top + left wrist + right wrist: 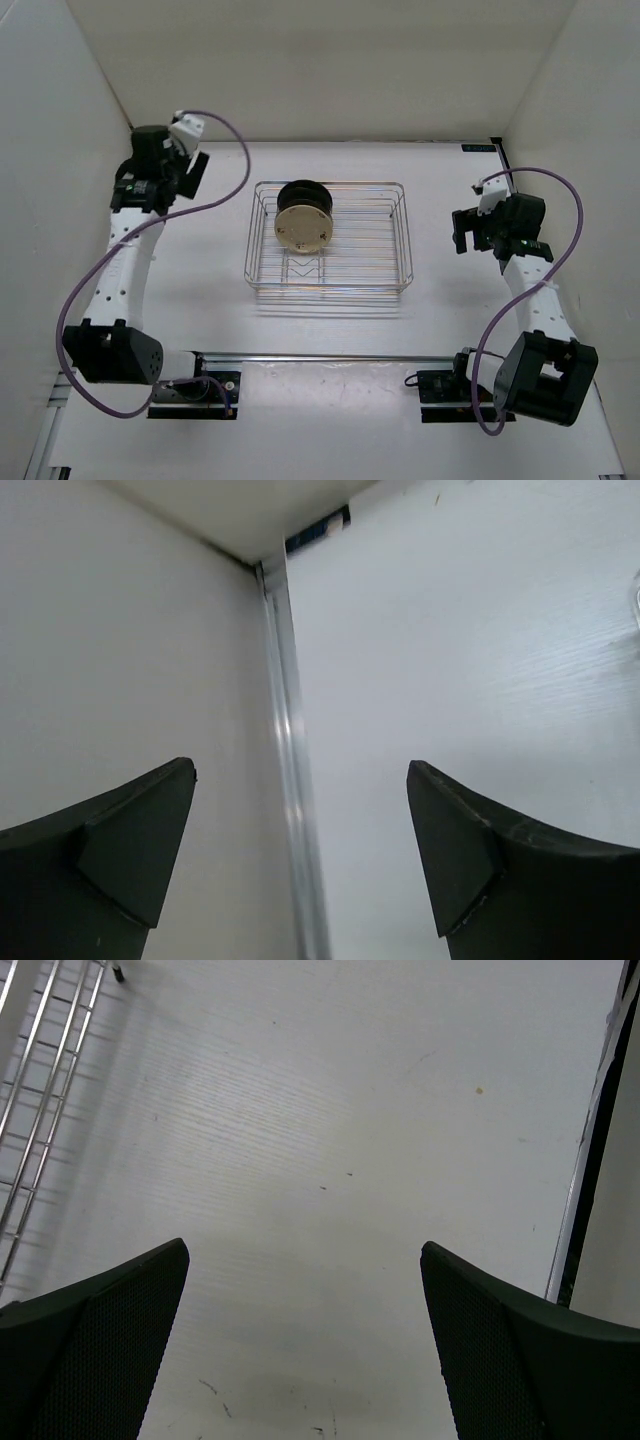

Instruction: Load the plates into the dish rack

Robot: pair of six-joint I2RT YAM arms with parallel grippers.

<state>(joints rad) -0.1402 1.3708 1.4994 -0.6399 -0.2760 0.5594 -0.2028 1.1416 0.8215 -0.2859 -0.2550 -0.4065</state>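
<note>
Rack: the rack sits mid-bench, a little toward the far edge; its long axis runs from the left edge to the right edge
Plates: the plates stand on edge inside the rack, left of its middle and toward its far side, packed close together
Which plates: a cream plate is at the front and a black plate is behind it; I cannot tell whether more are hidden between or behind
Facing: the cream plate's flat face points at the near edge and leans slightly upward; the pack's axis runs near to far, across the rack's length
Left gripper: the left gripper hangs near the far left corner, jaws wide apart and holding nothing; its own camera shows only wall and bench between the fingers
Right gripper: the right gripper is toward the right edge, well apart from the rack, wide open and empty, with the rack's wires at the edge of its view
Stage: I see no plate outside the rack, so loading looks about finished
Doing it well: keep both arms wide of the wires, leave the jaws open, and check that each plate sits between dividers instead of resting on its neighbour
Risk: a brush against the rim could tip the pack
</note>
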